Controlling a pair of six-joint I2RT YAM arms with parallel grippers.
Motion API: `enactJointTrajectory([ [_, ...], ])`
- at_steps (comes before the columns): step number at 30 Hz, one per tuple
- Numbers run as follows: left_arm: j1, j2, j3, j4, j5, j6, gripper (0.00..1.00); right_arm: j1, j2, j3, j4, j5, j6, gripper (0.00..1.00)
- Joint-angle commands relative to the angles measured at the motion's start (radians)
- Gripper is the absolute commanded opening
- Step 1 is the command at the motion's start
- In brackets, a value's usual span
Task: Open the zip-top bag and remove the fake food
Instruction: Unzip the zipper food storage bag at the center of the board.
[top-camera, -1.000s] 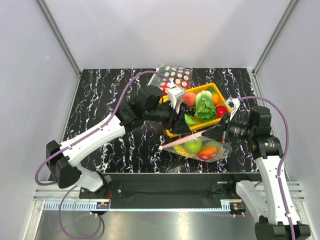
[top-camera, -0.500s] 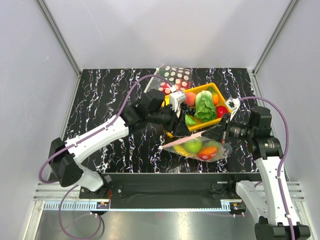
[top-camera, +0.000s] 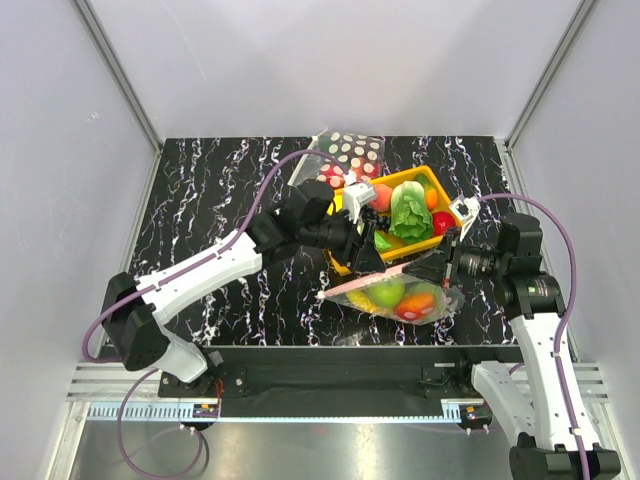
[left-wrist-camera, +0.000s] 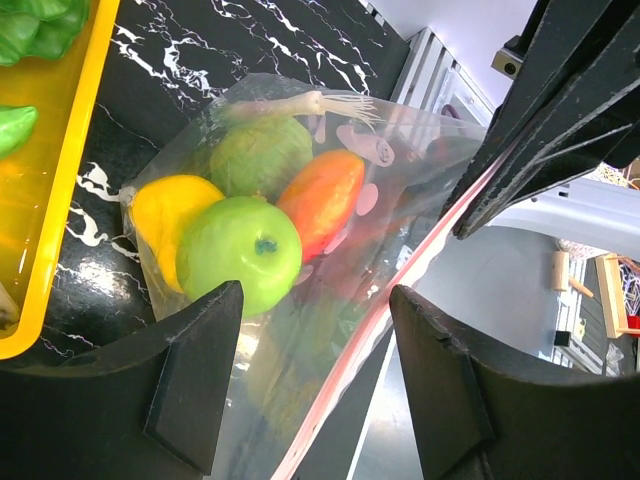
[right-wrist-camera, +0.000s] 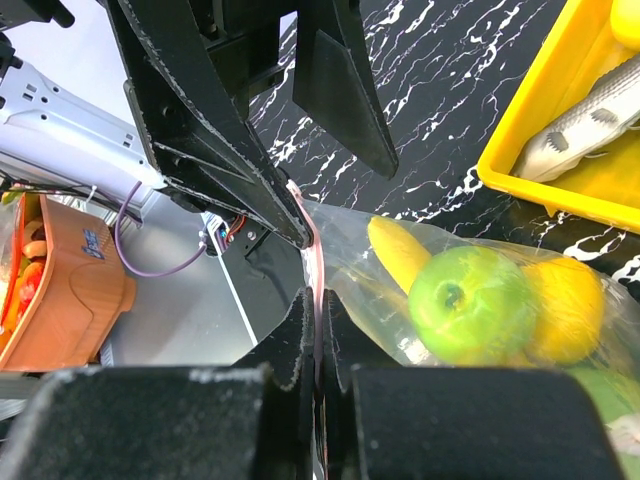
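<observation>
- Right now the right jaws are clamped on the pink strip at one end of the bag. The left jaws stand wide with the strip running between them, pinching nothing.
- The bag hangs from the right jaws above the desk near its front edge, just beside the yellow tray. Its zip looks unparted, and the green apple and other toy fruit sit inside.
- We judge the left jaws should take one lip only, then pull gently away from the right.
- The left arm stretches high and diagonally across the desk. The right arm rises from its base, wrist bent inward.
</observation>
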Motion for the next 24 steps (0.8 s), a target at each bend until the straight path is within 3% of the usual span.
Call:
enactJointTrajectory([
  [1, -0.006, 0.003, -0.011, 0.056, 0.016, 0.000, 0.65, -0.003, -0.011, -0.002, 0.052, -0.033, 0.017, 0.00],
  [12, -0.006, 0.009, -0.017, 0.064, 0.025, 0.000, 0.62, -0.003, -0.011, -0.017, 0.075, -0.040, 0.033, 0.00],
  [24, -0.090, -0.011, -0.057, 0.142, 0.195, -0.003, 0.54, -0.003, 0.015, 0.024, 0.053, -0.005, 0.007, 0.00],
])
